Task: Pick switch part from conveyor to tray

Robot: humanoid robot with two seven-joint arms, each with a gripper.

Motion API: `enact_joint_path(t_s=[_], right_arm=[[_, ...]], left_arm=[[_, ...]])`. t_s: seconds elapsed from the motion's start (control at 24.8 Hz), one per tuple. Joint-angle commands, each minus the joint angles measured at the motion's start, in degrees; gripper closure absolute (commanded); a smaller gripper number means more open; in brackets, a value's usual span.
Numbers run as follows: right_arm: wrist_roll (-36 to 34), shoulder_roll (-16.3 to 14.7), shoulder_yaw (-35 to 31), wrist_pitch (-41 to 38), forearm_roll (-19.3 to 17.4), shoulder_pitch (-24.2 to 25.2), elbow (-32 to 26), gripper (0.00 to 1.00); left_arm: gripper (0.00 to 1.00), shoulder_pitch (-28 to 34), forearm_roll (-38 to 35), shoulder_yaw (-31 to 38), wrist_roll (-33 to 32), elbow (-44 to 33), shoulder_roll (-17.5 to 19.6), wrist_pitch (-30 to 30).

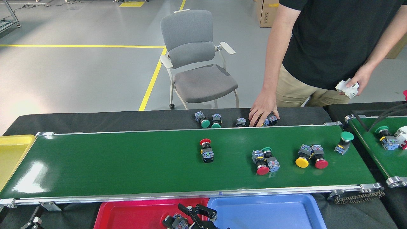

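Over the red tray (127, 216) at the bottom edge of the head view, my right pincer (194, 216) hung with its dark fingers spread, a switch part (178, 221) just beside them over the tray floor; I could not tell whether it was gripped or lying loose. My left pincer's tip showed at the bottom left corner. A blue tray (270, 213) sat touching the red one on its right, and a yellow tray (12, 152) stood at the belt's left end.

On the conveyor (111, 162) a red-capped switch part (206, 150) lay alone near the middle. To its right lay a pair with red and green caps (264, 161), then a yellow and red pair (310, 157), then a green-capped one (344, 142) near the right end.

Beyond the belt, on the black bench (95, 119), a person's hand (263, 109) rested on a cluster of parts, with two green-capped switches (210, 120) to its left. The person's other hand (356, 81) held a white object (346, 89). A grey chair (197, 60) stood on the floor behind.
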Motion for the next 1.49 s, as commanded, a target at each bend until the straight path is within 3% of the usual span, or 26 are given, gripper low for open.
enact_joint_path(t_s=[0.0,0.2,0.36,0.52,0.64,0.81,1.01,1.17,1.45], right_arm=[[0.1,0.6,-1.6,0.7,-0.2,-1.1,-0.5,0.0],[-0.2,1.2,-15.0,11.3,0.0,-4.7,-0.6,0.0],[-4.0,-0.6,-22.4,19.9,0.2,-3.8,-0.6,0.0],[-10.9,-3.0,-23.8,20.5,-0.1,3.5,-1.9,0.0],[-12.6,-5.7,-23.8,19.3,-0.1,11.2,-5.2,0.0],[-13.5,-5.8,-23.7,18.5,-0.1,12.5,-5.8,0.0],[-11.7,-4.2,-23.0,18.9,0.3,9.0,-3.0,0.0],[-9.3,-0.7,-22.3,19.8,1.8,2.6,3.5,0.0],[-8.7,2.1,-22.1,21.5,2.4,-7.8,16.9,0.0]], left_arm=[[0.0,-0.2,-0.1,0.1,0.1,-1.0,0.8,0.1],[0.0,-0.4,0.0,-2.7,-2.9,-8.9,-0.3,0.4],[0.0,-1.8,-0.2,-8.9,-11.3,-18.0,-6.9,0.6],[0.0,-4.2,-2.7,-16.8,-18.4,-18.8,-11.3,3.0],[0.0,-7.2,-11.3,-24.9,-19.0,-18.7,-14.6,9.9],[0.0,-11.1,-15.9,-30.6,-19.2,-18.2,-17.0,14.0],[0.0,-17.5,-19.6,-33.6,-19.2,-11.7,-19.0,17.8],[0.0,-20.9,-19.6,-33.6,-19.2,-6.7,-19.2,17.9],[0.0,-24.7,-19.6,-33.3,-19.2,-0.3,-19.1,19.2]])
